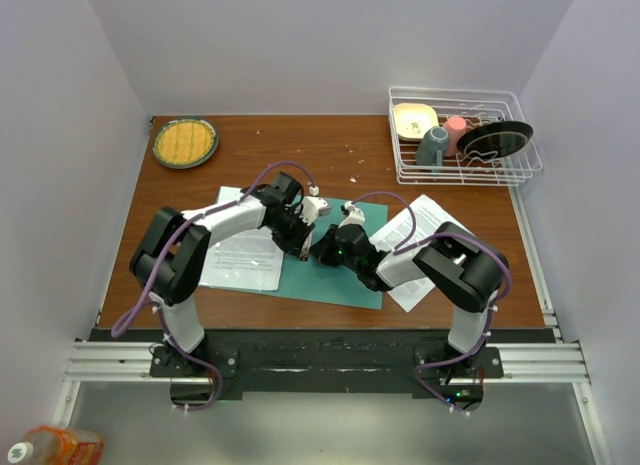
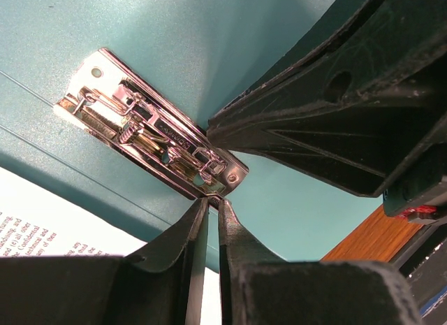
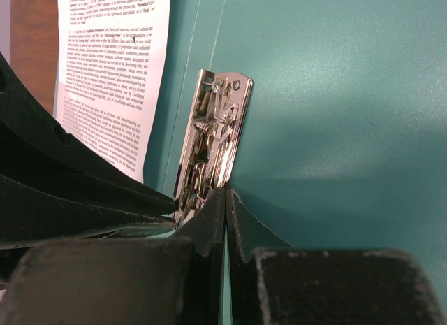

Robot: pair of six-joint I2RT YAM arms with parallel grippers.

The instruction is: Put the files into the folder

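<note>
From above, the teal folder [image 1: 322,281] lies open mid-table toward the near edge, with the files [image 1: 240,260] lying on its left part (another sheet lies toward the right edge). Left wrist: the left gripper [image 2: 213,200], fingers drawn together, tips at the metal clip [image 2: 150,133]. Right wrist: the right gripper [image 3: 225,199], likewise pressed closed, at the clip's end.

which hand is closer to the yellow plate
Left. Both meet at the folder's clip; the left hand sits on the yellow plate's side, the right hand just beyond.
</note>
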